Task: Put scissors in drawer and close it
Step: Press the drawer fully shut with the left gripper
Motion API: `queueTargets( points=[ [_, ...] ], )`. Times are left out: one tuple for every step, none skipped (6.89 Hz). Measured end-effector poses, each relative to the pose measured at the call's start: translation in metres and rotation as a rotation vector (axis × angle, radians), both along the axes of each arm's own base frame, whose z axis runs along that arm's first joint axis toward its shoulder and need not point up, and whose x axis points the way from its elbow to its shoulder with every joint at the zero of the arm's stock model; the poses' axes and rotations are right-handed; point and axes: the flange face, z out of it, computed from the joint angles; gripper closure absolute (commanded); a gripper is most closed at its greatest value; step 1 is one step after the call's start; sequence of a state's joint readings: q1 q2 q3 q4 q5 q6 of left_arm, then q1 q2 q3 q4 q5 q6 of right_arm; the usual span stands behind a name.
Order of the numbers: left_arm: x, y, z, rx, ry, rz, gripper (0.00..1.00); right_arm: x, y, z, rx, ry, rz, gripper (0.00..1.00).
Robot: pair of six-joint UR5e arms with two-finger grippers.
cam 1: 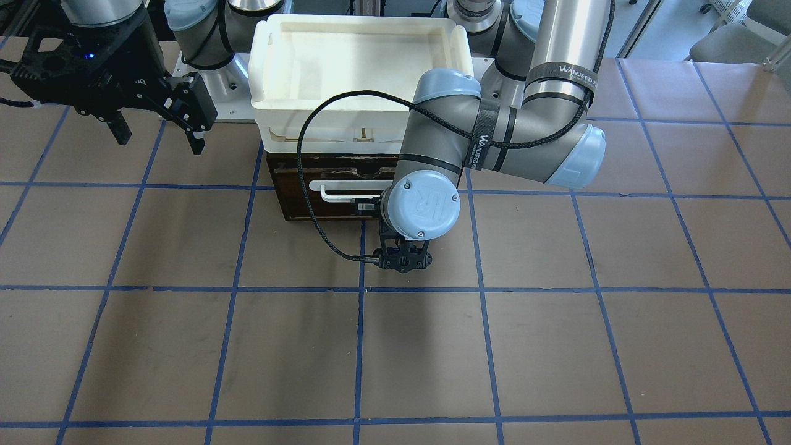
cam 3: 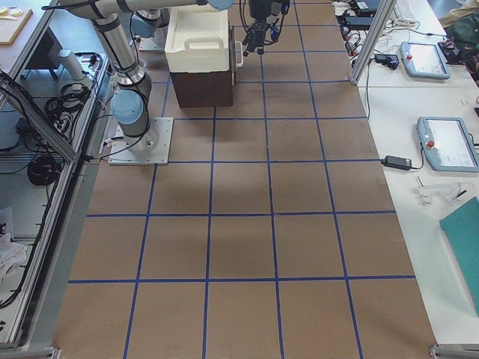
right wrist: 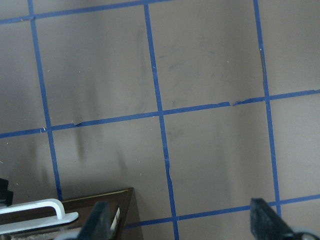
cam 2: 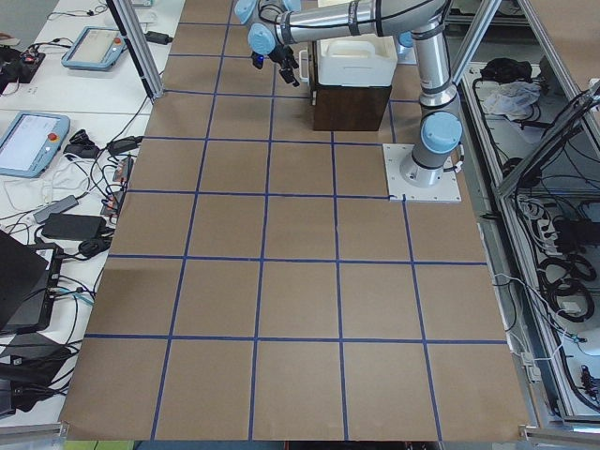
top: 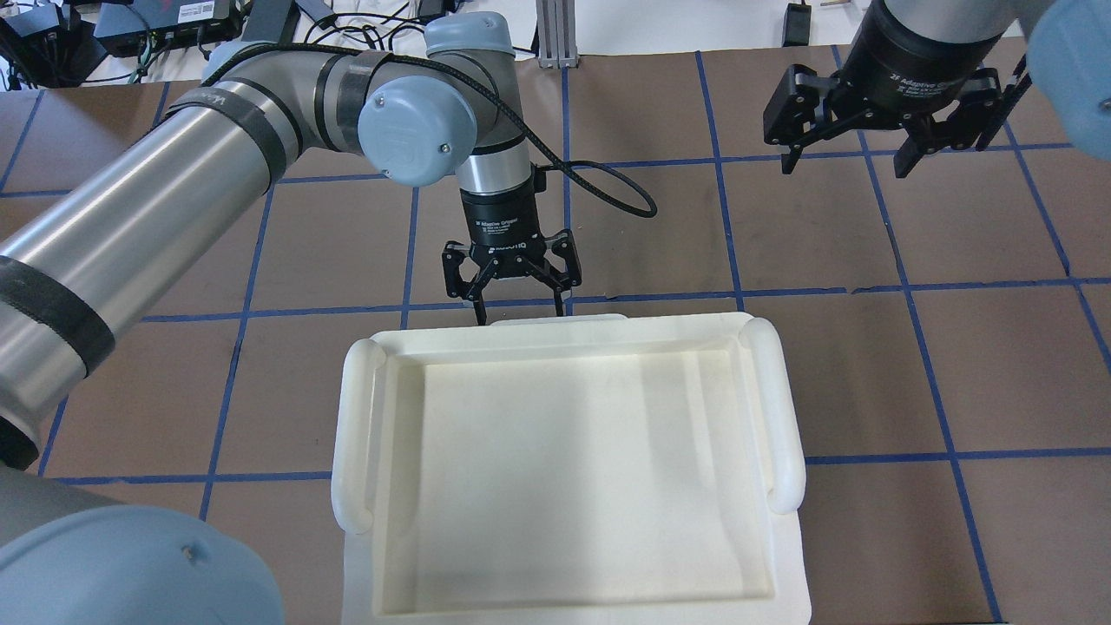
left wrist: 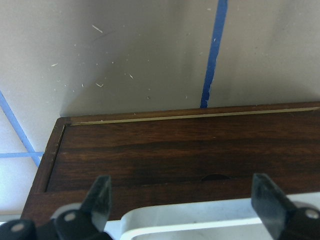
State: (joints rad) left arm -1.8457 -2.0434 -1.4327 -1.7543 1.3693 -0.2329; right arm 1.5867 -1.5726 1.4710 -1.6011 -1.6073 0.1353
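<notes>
The drawer's dark brown front [cam 1: 303,201] with its white bar handle [cam 1: 346,188] shows below a white tray; none of its pale wood inside shows. The scissors are not in view. My left gripper [top: 519,314] is open right in front of the drawer. In the left wrist view its fingers [left wrist: 100,200] stand at one end and the middle of the handle [left wrist: 200,220], against the front [left wrist: 175,150]. My right gripper [top: 844,165] is open and empty, raised over the table to the side. It also shows in the front view [cam 1: 160,136].
A white plastic tray [top: 356,434] sits on top of the drawer box, its inside bare. The brown table mat with blue grid lines [cam 1: 395,346] stretches in front. The right wrist view shows the box's corner [right wrist: 122,210] and the handle's end [right wrist: 35,210].
</notes>
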Motion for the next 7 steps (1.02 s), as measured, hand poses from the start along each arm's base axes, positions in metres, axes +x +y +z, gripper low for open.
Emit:
queueTargets(
  points=[
    [0.001, 0.002, -0.001, 0.007, -0.002, 0.000, 0.00, 0.001, -0.011, 0.003, -0.011, -0.001, 0.003, 0.00],
    [0.002, 0.003, -0.002, 0.017, -0.006, 0.001, 0.00, 0.003, -0.017, 0.004, -0.018, -0.001, 0.005, 0.00],
    [0.003, 0.004, -0.004, 0.027, -0.009, 0.003, 0.00, 0.002, -0.021, 0.007, -0.027, -0.001, 0.004, 0.00],
    [0.003, 0.005, -0.006, 0.034, -0.012, 0.003, 0.00, 0.002, -0.023, 0.007, -0.030, 0.000, 0.003, 0.00],
    [0.004, 0.005, -0.008, 0.037, -0.013, 0.004, 0.00, 0.002, -0.023, 0.006, -0.028, 0.000, 0.003, 0.00],
    [0.005, 0.005, -0.009, 0.039, -0.013, 0.006, 0.00, 0.002, -0.023, 0.006, -0.028, 0.000, 0.003, 0.00],
    [0.007, 0.003, -0.010, 0.040, -0.013, 0.008, 0.00, 0.002, -0.024, 0.005, -0.027, -0.004, 0.003, 0.00]
  ],
)
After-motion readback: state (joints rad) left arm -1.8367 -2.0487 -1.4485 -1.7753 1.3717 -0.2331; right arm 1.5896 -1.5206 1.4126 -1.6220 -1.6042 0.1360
